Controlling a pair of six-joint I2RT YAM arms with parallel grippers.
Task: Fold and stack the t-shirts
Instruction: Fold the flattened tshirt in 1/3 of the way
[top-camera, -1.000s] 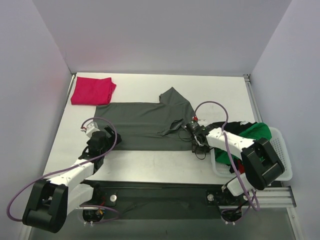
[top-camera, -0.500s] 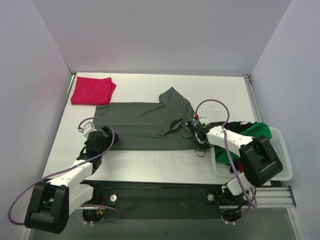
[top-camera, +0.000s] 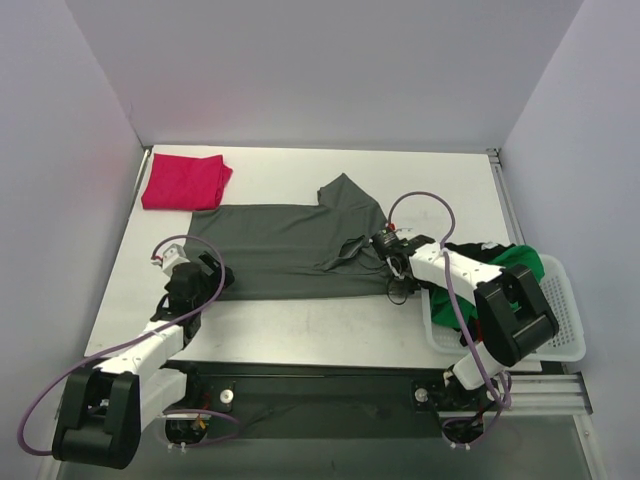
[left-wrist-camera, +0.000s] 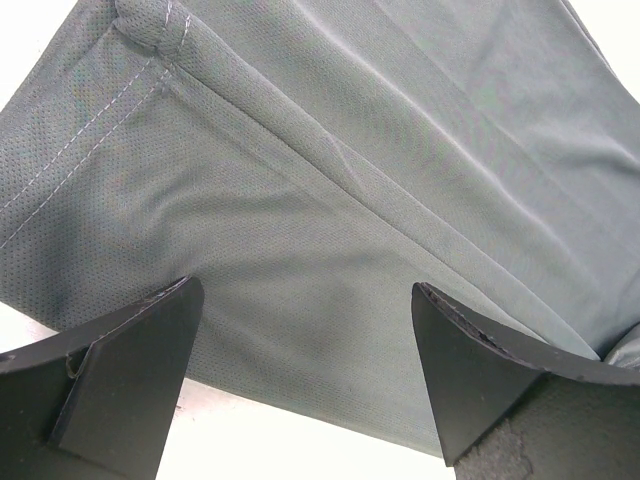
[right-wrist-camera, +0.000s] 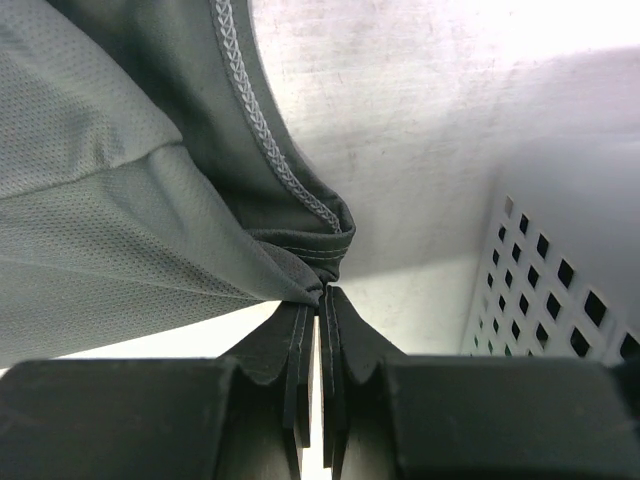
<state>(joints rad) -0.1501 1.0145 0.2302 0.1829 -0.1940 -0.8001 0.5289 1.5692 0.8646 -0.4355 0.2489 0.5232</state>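
A dark grey-green t-shirt (top-camera: 285, 250) lies spread over the middle of the table. My right gripper (top-camera: 384, 246) is shut on the bunched hem at its right edge; in the right wrist view the fingertips (right-wrist-camera: 322, 292) pinch the stitched fold of the shirt (right-wrist-camera: 110, 230). My left gripper (top-camera: 203, 274) stands open at the shirt's near left corner. In the left wrist view its fingers straddle the shirt's edge (left-wrist-camera: 320, 180) without touching it. A folded magenta-red t-shirt (top-camera: 183, 182) lies at the back left. A bright green t-shirt (top-camera: 520, 266) and a black one (top-camera: 468, 252) lie in the basket.
A white plastic basket (top-camera: 572, 305) stands at the table's right near edge, close beside my right gripper; its perforated wall (right-wrist-camera: 560, 290) fills the right of the right wrist view. Walls close the table at the back and sides.
My right gripper has shut on the shirt's right hem and drawn it a little toward the back. The left gripper has shifted slightly left along the shirt's near edge, still open.
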